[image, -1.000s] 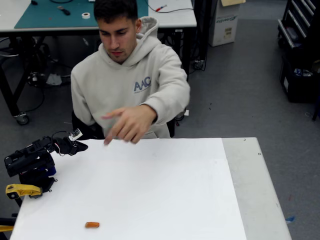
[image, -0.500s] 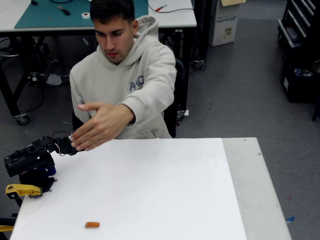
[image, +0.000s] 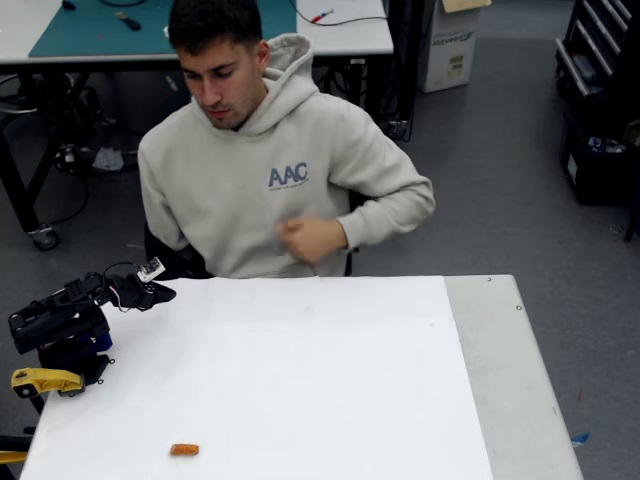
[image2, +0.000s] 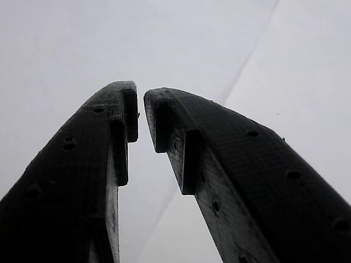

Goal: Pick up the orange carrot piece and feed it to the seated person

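The orange carrot piece (image: 184,450) lies on the white table (image: 320,370) near its front left edge. The black arm rests folded at the table's left edge, and its gripper (image: 150,293) points right, well behind the carrot. In the wrist view the two black fingertips (image2: 141,107) stand almost together, shut with nothing between them. The seated person (image: 270,170) sits behind the table's far edge in a beige hoodie, looking down, with one hand (image: 305,238) held at chest height.
A yellow clamp (image: 45,381) holds the arm's base at the left edge. A bare grey strip (image: 505,380) runs along the table's right side. Workbenches and shelving stand on the floor behind the person.
The person's arm, stretched out over the table toward the gripper half a second ago, has drawn back to the chest. The robot arm and the carrot piece have not moved.
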